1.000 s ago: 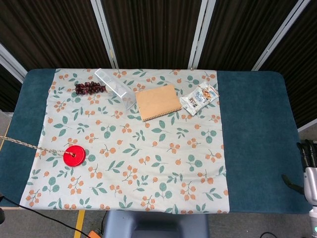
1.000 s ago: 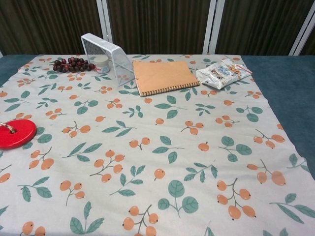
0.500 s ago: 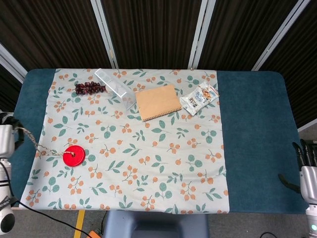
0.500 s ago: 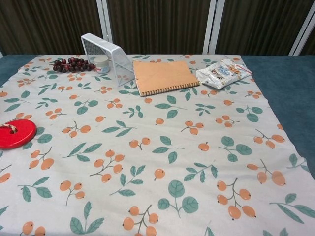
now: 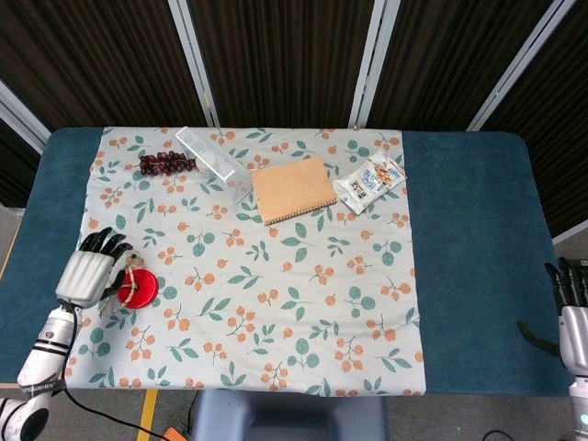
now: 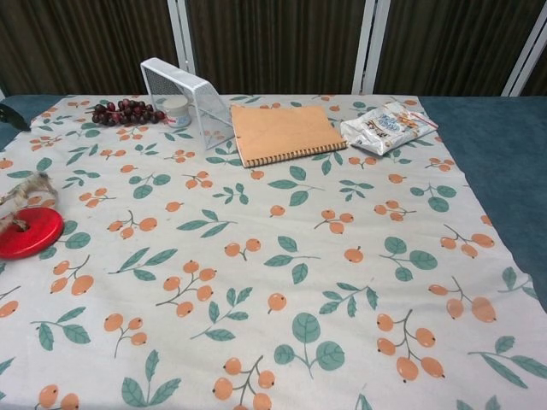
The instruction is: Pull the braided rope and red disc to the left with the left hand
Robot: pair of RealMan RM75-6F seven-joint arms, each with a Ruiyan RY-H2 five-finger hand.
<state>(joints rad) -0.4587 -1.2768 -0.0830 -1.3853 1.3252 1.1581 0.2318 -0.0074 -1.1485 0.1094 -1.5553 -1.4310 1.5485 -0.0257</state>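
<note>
The left hand sits at the left edge of the patterned cloth, its dark fingers fanned out and touching the bunched braided rope; whether it has the rope pinched or is merely resting against it, I cannot tell. The rope is a pale, twisted fibre cord, gathered in a small slack heap over the upper left side of the red disc. The disc is a flat, glossy round of what looks like hard plastic, lying on the cloth just beside the hand, near the left border.

By my judgement the pull is largely done: disc and rope lie far to the left, with only a narrow strip of cloth and the blue table covering beyond them. What may be left is letting go and drawing the hand clear.

The tablecloth is light fabric printed with orange berries and green leaves, lying smooth over a blue felt-like table surface. Well apart, at the far edge, stand a white wire-mesh basket tipped on its side, a cluster of dark red grapes, a tan spiral-bound notebook and a crinkly snack packet. The right hand shows at the right margin, off the table with nothing in it, fingers upright and slightly apart.
</note>
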